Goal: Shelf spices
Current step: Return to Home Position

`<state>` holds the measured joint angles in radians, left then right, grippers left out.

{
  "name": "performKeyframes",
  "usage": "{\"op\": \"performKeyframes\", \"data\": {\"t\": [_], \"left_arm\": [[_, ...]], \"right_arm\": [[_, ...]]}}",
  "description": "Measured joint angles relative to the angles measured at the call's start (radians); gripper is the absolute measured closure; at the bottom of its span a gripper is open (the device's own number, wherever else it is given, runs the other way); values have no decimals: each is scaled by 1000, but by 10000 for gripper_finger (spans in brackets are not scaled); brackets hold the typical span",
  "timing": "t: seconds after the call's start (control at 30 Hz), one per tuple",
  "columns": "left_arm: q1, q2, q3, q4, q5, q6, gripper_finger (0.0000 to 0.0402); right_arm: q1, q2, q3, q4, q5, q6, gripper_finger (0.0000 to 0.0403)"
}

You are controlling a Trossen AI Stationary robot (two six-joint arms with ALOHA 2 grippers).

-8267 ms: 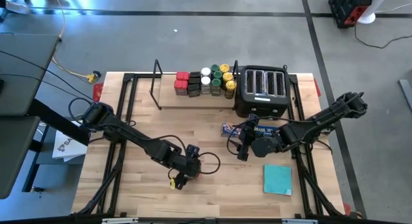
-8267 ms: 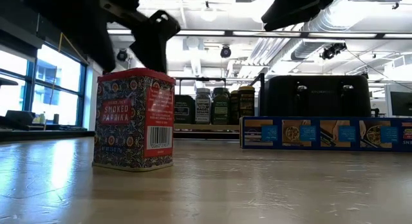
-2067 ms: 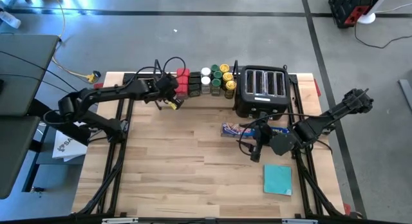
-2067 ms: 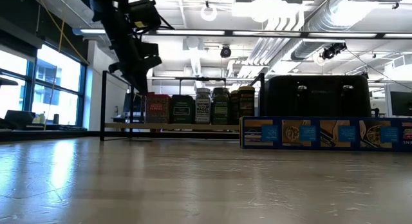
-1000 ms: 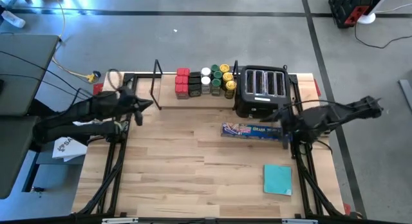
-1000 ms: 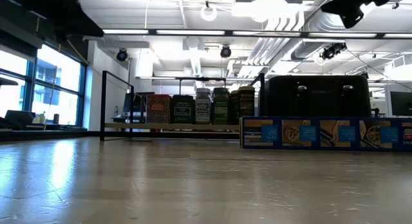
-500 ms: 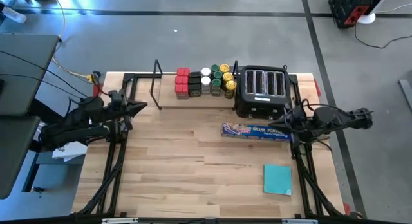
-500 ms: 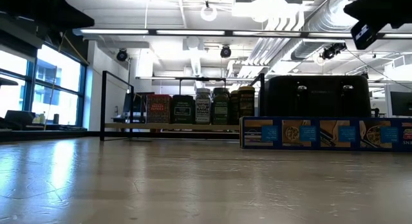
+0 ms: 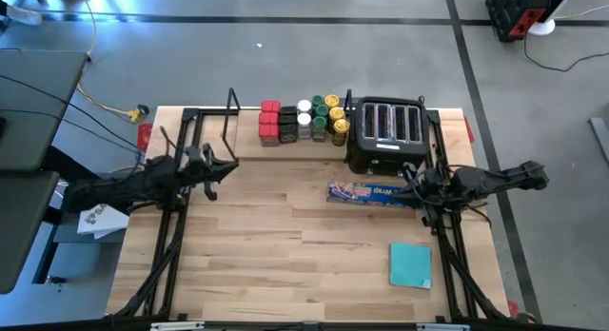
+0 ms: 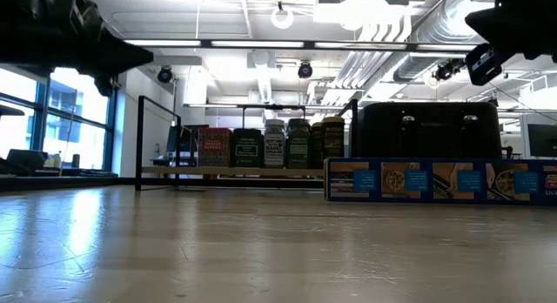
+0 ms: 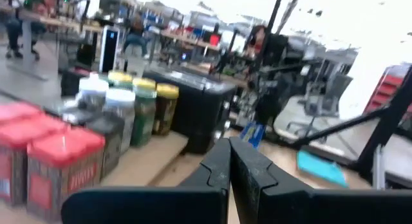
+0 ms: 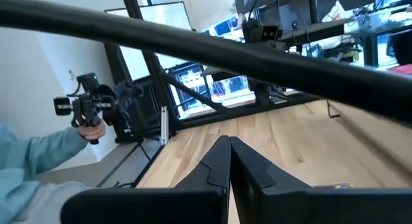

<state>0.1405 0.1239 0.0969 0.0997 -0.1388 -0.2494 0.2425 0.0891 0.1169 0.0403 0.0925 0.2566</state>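
Observation:
The spices [image 9: 304,120] stand in a tight group on the shelf [image 9: 249,146], a light-wood plank with black wire uprights along the table's far edge. They are red tins [image 11: 58,156] and round jars [image 11: 129,102] with yellow, green and white lids, and they also show in the low view [image 10: 270,144]. My left gripper [image 9: 231,163] points level over the table's left part, below the shelf's left end, shut [image 11: 230,161] on nothing. My right gripper [image 9: 406,179] points level near the toaster's front, shut [image 12: 230,161] and empty.
A black four-slot toaster [image 9: 388,133] stands right of the spices. A long blue wrap box [image 9: 366,192] lies in front of it, and a flat teal square [image 9: 410,264] lies near the right front. A person's sleeve [image 12: 38,159] shows beyond the table.
Both arms have pulled back over their own sides of the table and tipped until their grippers point level. In the low view each arm now hangs in its top corner. The spices and the shelf have stayed in place.

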Motion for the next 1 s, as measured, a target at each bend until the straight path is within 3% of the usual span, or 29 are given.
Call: {"op": "performKeyframes", "data": {"t": [0.3, 0.47, 0.73, 1.0], "left_arm": [[-195, 35, -80, 139, -204, 50, 401], [-250, 38, -86, 100, -290, 50, 401], [-285, 40, -86, 57, -285, 67, 401], [-288, 40, -86, -9, -354, 44, 401]], "right_arm": [[16, 0, -77, 112, 4, -64, 403], [16, 1, -107, 167, 5, -83, 403], [16, 1, -108, 157, 5, -103, 403], [15, 1, -108, 62, 56, -74, 403]]}}
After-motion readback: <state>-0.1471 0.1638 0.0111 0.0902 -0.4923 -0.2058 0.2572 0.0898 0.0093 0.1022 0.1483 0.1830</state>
